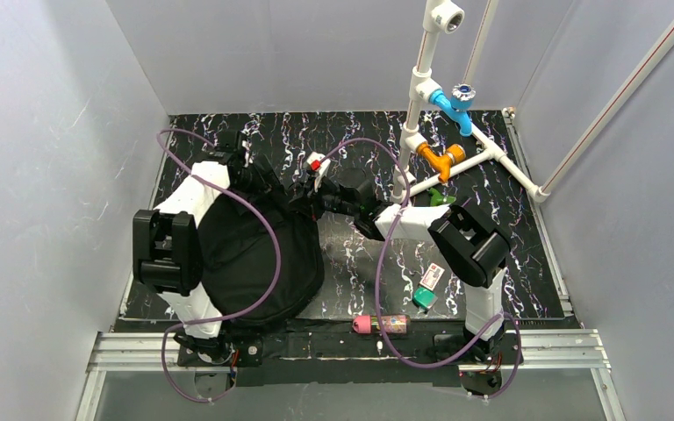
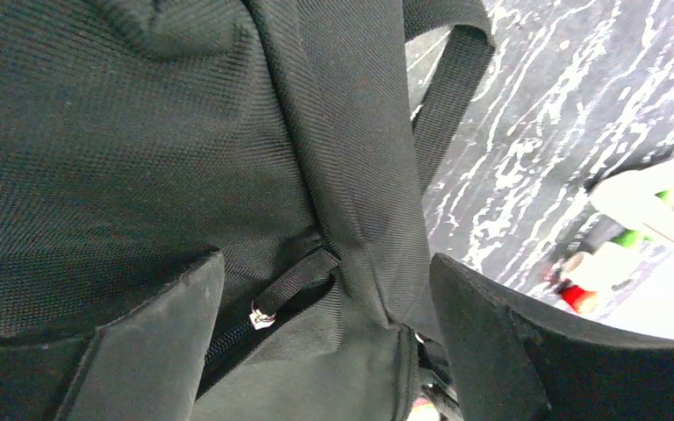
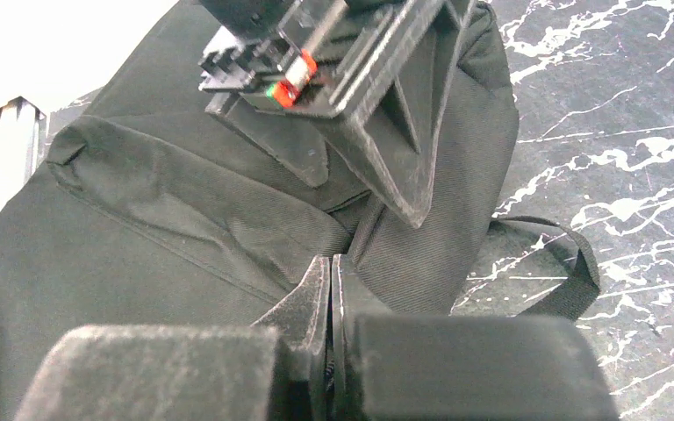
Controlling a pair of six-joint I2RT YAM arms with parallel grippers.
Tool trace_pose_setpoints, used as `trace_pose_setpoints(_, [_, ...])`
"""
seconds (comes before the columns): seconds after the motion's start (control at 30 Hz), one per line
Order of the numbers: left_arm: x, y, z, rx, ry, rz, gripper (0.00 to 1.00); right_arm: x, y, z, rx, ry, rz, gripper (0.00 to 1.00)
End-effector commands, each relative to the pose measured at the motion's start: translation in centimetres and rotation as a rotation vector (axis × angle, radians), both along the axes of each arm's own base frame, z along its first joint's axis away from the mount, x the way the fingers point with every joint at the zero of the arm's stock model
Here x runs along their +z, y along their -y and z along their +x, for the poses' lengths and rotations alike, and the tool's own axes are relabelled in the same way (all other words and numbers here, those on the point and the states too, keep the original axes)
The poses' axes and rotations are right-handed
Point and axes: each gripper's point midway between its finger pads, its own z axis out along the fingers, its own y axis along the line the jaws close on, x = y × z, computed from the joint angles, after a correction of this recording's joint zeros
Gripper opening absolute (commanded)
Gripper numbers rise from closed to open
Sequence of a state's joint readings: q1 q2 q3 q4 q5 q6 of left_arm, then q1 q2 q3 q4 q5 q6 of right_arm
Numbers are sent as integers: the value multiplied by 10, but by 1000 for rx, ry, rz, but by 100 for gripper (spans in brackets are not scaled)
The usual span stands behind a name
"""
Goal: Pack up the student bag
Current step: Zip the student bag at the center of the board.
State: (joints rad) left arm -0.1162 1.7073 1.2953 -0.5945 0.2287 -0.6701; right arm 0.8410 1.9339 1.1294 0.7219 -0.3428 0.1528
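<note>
Item: student bag [image 1: 254, 263], black fabric. Lay on left side of bench [image 1: 360, 254], beneath left arm. Left tool [image 2: 325, 272]: stood wide open astride the zipper pull [image 2: 261, 316], gripping nothing. Right tool [image 3: 331, 267]: pressed fully closed against a seam; hold on fabric or tab not discernible. Advised: pinch pull squarely, anchor bag, draw along zipper line. Opening, zipper's extent, bag's contents hidden.
</note>
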Motion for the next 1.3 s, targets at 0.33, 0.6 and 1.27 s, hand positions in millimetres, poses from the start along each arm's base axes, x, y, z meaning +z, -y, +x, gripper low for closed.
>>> trace_pose_setpoints(0.33, [-30,-54,49,-4,44,414,0,42,25,-25,23,98,-48,1])
trace_pose_setpoints(0.6, [7,-91,121,140,224,420,0,28,67,-103,35,-36,-54,1])
trace_pose_setpoints(1.27, [107,20,-29,-191,258,37,76,68,31,-61,-36,-93,28,1])
